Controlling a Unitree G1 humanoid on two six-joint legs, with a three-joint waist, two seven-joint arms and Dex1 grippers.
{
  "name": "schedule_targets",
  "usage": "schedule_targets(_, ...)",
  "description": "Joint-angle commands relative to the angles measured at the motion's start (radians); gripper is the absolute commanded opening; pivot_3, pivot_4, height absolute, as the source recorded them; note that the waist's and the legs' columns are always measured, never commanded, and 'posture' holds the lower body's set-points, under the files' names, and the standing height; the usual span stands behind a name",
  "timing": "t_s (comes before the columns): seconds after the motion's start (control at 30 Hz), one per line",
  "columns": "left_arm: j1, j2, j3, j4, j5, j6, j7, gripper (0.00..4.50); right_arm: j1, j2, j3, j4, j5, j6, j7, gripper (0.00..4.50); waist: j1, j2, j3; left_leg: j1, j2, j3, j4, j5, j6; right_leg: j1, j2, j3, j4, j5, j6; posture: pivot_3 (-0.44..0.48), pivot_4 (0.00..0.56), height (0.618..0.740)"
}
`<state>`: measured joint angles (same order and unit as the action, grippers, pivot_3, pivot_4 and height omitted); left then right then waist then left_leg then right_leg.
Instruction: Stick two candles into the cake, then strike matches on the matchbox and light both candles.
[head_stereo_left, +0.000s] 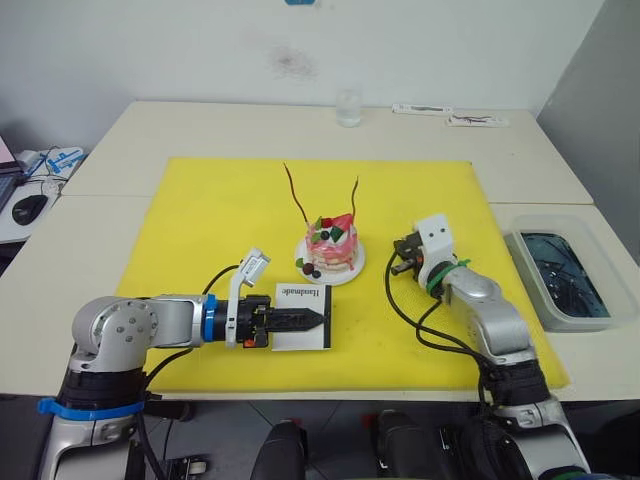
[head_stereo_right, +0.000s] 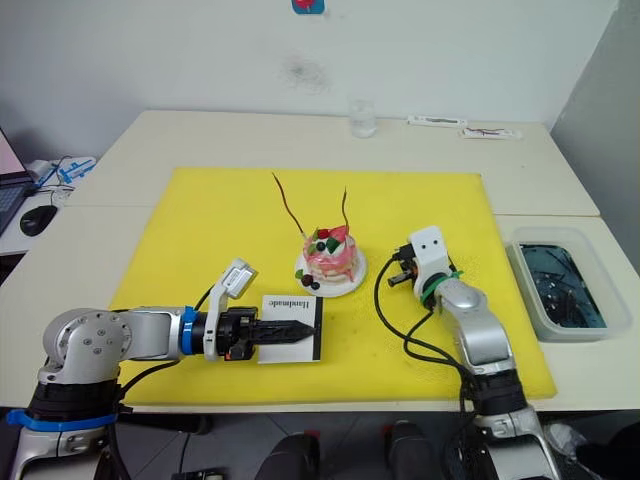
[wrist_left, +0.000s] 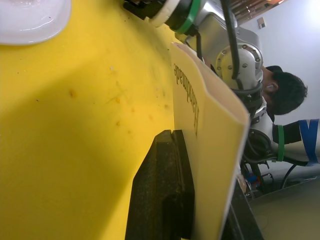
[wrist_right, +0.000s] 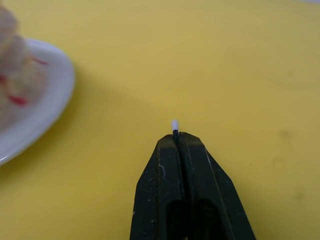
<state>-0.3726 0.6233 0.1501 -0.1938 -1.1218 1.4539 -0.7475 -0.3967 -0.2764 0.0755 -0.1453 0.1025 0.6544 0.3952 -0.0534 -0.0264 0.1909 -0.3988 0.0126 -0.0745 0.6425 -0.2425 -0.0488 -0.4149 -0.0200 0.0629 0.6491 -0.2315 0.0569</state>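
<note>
Both candles, dark red (head_stereo_left: 296, 194) and tan (head_stereo_left: 355, 199), already stuck upright in the cake (head_stereo_left: 332, 244) on its white plate (head_stereo_left: 352, 268), mid yellow mat (head_stereo_left: 200, 215) on the desk (head_stereo_left: 110, 150). Striking looks like the step in hand.

Left pincer (head_stereo_left: 318, 319) clamped on the matchbox (head_stereo_left: 302, 302), just in front of the cake, box held on edge in the left wrist view. Right pincer (wrist_right: 175, 136) pressed together on a match (wrist_right: 174, 124), only its pale tip poking past the fingertips, just right of the plate.

To strike well: keep the box gripped firm and steady, turn the dark strip toward the match, bring the tip across in one quick firm drag, away from the cake. Very little match protrudes, so approach at a shallow angle to keep the fingertips off the strip.

Readable: "Handmade" in black on the box end nearest the cake. Nothing else legible.
</note>
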Motion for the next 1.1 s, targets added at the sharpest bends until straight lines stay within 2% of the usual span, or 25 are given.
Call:
schedule_targets(0.03, -0.009, 0.001, 0.019, -0.017, -0.029, -0.006, -0.007, 0.00, 0.039, -0.096, 0.008, -0.202, 0.057, 0.020, 0.119, 0.01, 0.000, 0.000, 0.000, 0.000, 0.000, 0.000, 0.000, 0.000, 0.000, 0.000, 0.000, 0.000, 0.000, 0.000, 0.000, 0.000, 0.150, 0.740)
schedule_targets(0.13, -0.013, 0.002, 0.012, -0.013, -0.027, -0.008, -0.013, 0.00, 0.072, -0.165, 0.001, -0.295, 0.093, 0.051, 0.171, 0.01, 0.000, 0.000, 0.000, 0.000, 0.000, 0.000, 0.000, 0.000, 0.000, 0.000, 0.000, 0.000, 0.000, 0.000, 0.000, 0.000, 0.150, 0.740)
schedule_targets(0.3, -0.022, -0.013, -0.023, -0.012, -0.015, -0.016, -0.022, 0.00, 0.173, -0.376, -0.017, -0.517, 0.198, 0.061, 0.366, 0.01, 0.001, 0.000, 0.000, 0.000, 0.000, 0.000, 0.000, 0.000, 0.000, 0.000, 0.000, 0.000, -0.001, 0.000, 0.000, 0.000, 0.150, 0.740)
schedule_targets(0.47, -0.044, -0.017, -0.049, 0.007, -0.010, -0.021, -0.043, 0.00, 0.129, -0.479, -0.014, -0.589, 0.277, 0.085, 0.446, 0.01, -0.001, 0.000, 0.000, 0.001, 0.000, 0.001, 0.001, 0.000, 0.000, 0.001, 0.000, 0.000, -0.001, 0.000, 0.000, 0.000, 0.150, 0.740)
schedule_targets(0.6, -0.068, -0.020, -0.072, 0.027, 0.008, -0.034, -0.057, 0.00, 0.055, -0.492, 0.053, -0.593, 0.275, 0.084, 0.461, 0.01, 0.000, 0.000, 0.000, 0.001, 0.000, 0.000, 0.002, 0.000, 0.000, 0.001, 0.000, 0.000, -0.001, -0.002, -0.002, 0.000, 0.150, 0.740)
schedule_targets(0.87, -0.097, -0.041, -0.081, 0.031, 0.040, -0.070, -0.042, 0.00, -0.071, -0.443, 0.212, -0.551, 0.200, 0.042, 0.442, 0.01, 0.005, 0.000, 0.000, 0.000, 0.000, 0.000, 0.001, 0.000, 0.000, 0.000, 0.000, 0.000, -0.001, 0.000, 0.000, 0.000, 0.150, 0.740)
schedule_targets(1.1, -0.083, -0.046, -0.085, 0.021, 0.082, -0.108, -0.028, 0.00, -0.108, -0.415, 0.279, -0.477, 0.112, -0.034, 0.439, 0.01, 0.007, 0.000, 0.000, 0.000, 0.000, 0.000, 0.001, 0.000, 0.000, 0.000, 0.000, 0.000, -0.001, 0.000, 0.000, 0.000, 0.150, 0.740)
